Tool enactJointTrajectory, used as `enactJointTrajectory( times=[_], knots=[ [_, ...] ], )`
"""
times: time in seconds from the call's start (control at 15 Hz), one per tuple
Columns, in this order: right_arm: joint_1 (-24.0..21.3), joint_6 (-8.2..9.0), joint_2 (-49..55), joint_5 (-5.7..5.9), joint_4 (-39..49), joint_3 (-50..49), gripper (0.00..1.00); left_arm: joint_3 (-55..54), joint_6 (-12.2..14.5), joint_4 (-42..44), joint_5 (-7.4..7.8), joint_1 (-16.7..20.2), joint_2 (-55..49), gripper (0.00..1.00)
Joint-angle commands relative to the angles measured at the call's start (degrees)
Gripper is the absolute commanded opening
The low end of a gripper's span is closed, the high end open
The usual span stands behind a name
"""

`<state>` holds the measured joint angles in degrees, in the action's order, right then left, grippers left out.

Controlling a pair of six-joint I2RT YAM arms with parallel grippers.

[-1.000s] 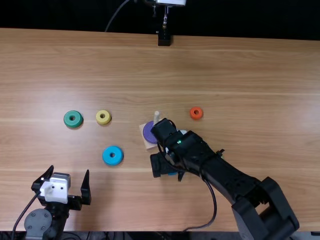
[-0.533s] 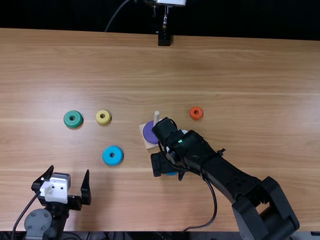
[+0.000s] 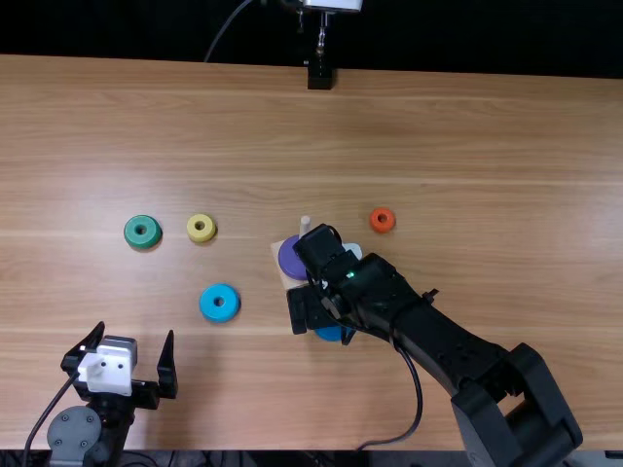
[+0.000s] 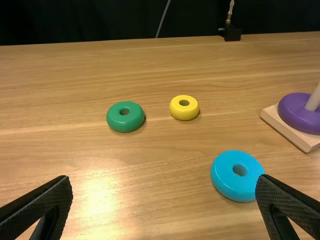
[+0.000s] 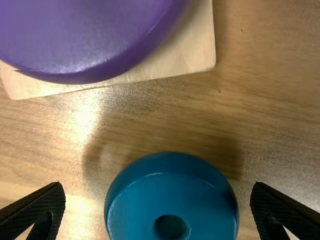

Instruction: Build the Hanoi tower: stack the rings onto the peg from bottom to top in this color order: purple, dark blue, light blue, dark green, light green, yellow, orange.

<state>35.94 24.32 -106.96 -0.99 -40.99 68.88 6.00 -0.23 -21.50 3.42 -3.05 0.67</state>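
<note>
The purple ring (image 3: pixel 291 259) lies around the peg (image 3: pixel 305 226) on the wooden base. Beside that base my right gripper (image 3: pixel 322 325) hangs over the dark blue ring (image 3: pixel 329 334). In the right wrist view the dark blue ring (image 5: pixel 171 202) is between the parted fingers of my right gripper (image 5: pixel 157 187), touching neither. My left gripper (image 3: pixel 135 341) stands open and unloaded at the near left; in its wrist view the left gripper (image 4: pixel 164 184) has the light blue ring (image 4: pixel 237 176) beyond one fingertip. Farther off lie the green ring (image 4: pixel 125 116) and yellow ring (image 4: pixel 184 107).
The orange ring (image 3: pixel 383 220) lies right of the peg, past the right arm. That arm crosses the near right part of the table (image 3: pixel 467 175). A small black stand (image 3: pixel 320 75) is at the far edge.
My right gripper has turned and shifted slightly, its left finger moving a little left, and more of the dark blue ring shows beneath it. The left arm has kept still.
</note>
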Motion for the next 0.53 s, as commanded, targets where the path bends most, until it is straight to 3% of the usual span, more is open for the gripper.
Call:
enactJointTrajectory(
  times=[0.0, 0.47],
  knots=[
    [-0.1, 1.1, -1.7, 1.21, 0.2, -0.1, 1.0, -6.0, -0.2, -4.6, 0.59, -0.7, -0.7, 1.0],
    [0.2, 0.68, -1.6, 1.1, -0.9, -0.9, 1.0, -6.0, -0.1, -4.6, 0.59, -0.7, -0.7, 1.0]
  ],
)
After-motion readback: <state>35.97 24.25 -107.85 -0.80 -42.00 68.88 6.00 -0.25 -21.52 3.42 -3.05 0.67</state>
